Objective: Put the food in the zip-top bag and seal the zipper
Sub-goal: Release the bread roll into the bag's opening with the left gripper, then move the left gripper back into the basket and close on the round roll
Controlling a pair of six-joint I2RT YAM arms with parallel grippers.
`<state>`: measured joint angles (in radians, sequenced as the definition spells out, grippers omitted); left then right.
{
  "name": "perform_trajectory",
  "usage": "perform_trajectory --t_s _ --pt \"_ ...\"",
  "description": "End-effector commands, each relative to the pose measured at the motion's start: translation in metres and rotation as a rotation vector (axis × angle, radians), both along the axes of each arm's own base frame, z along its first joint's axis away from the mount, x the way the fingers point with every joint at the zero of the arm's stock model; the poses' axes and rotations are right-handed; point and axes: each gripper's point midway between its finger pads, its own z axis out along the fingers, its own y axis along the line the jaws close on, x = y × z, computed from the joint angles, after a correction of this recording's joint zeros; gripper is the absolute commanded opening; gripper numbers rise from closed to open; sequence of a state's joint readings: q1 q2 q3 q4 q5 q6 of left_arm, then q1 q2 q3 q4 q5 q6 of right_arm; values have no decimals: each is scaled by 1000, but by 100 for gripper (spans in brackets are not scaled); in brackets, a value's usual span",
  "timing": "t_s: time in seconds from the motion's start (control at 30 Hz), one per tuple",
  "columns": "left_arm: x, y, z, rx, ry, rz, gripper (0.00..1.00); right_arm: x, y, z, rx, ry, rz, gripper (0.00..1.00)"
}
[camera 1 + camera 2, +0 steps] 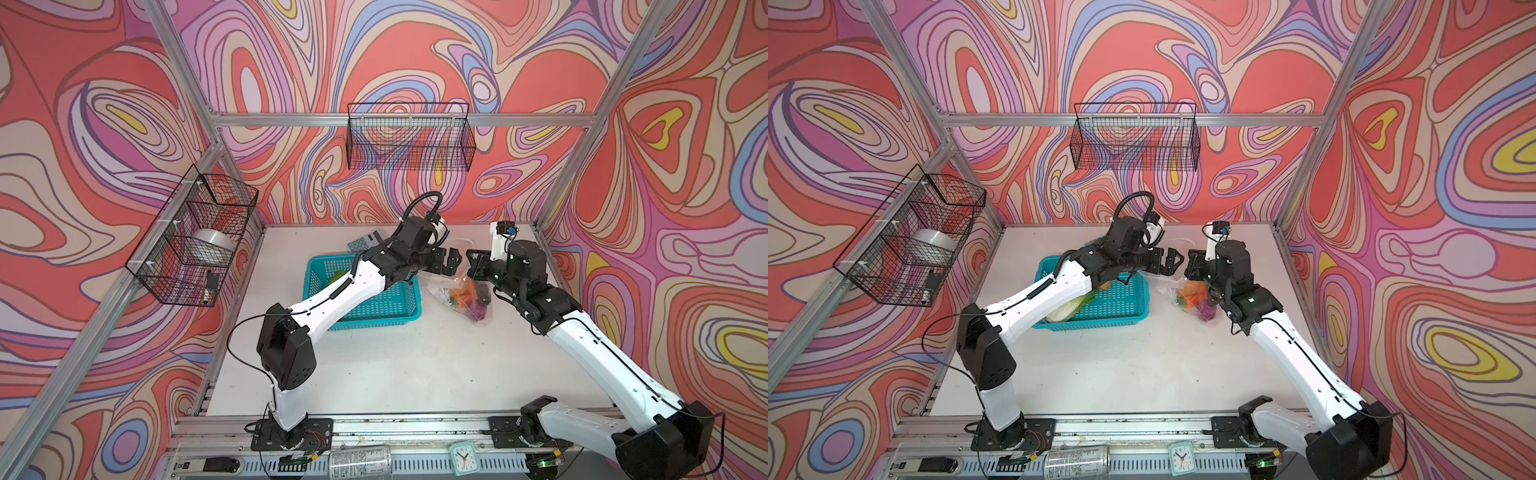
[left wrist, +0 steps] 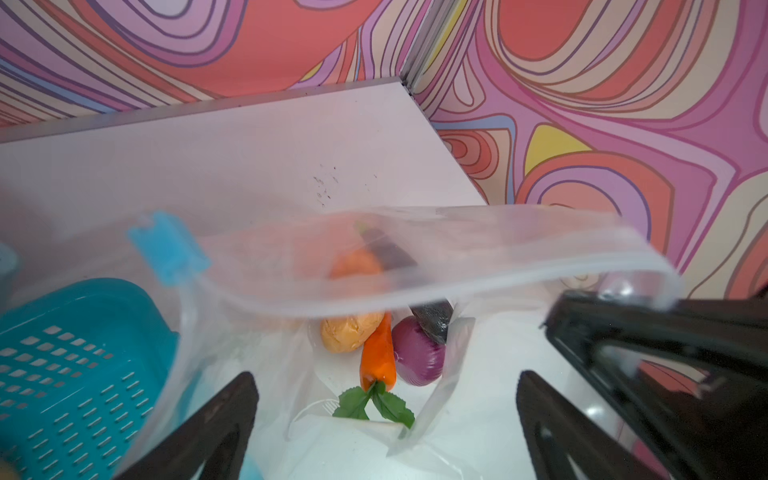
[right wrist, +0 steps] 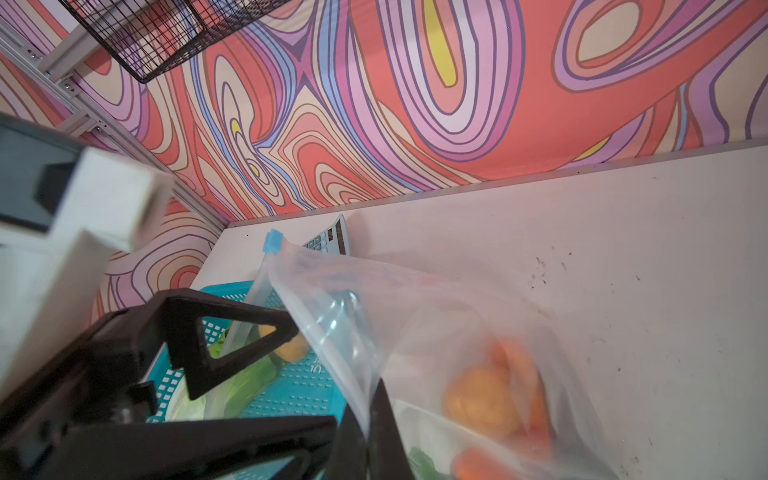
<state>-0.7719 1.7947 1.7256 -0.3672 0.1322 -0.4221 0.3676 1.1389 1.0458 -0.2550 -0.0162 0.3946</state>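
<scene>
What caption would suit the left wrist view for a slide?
Open left gripper faces the zip-top bag, mouth unsealed, with carrot and purple piece inside.

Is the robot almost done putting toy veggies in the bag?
Not quite. The orange carrot and purple piece lie inside the clear plastic bag. The right gripper pinches its mouth; the left gripper is open. The green-white cabbage sits in the teal basket, and the zipper is unsealed.
</scene>
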Motion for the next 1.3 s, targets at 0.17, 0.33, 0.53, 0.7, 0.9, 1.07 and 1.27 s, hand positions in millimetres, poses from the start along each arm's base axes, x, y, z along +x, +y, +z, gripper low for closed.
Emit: perform_trajectory --t_s 0.17,0.33,0.53,0.7,0.9,1.07,1.27 --pt "-4 77 52 -21 -207 209 100 -1 -2 3 13 -20 -7 0" --pt "9 132 22 25 -135 351 100 -1 -1 2 16 -17 -1 0" --pt "22 184 -35 205 -62 514 100 -1 -1 -1 14 -13 -3 0" --pt "46 207 -72 318 24 592 100 1 0 -1 17 -10 2 0" --pt "74 213 -113 395 139 608 100 0 -1 -2 15 -6 -6 0" --pt "88 214 -146 408 225 604 100 -1 -4 0 4 -11 -15 0" --pt "96 226 -178 426 319 635 100 0 -3 0 2 -10 -14 0"
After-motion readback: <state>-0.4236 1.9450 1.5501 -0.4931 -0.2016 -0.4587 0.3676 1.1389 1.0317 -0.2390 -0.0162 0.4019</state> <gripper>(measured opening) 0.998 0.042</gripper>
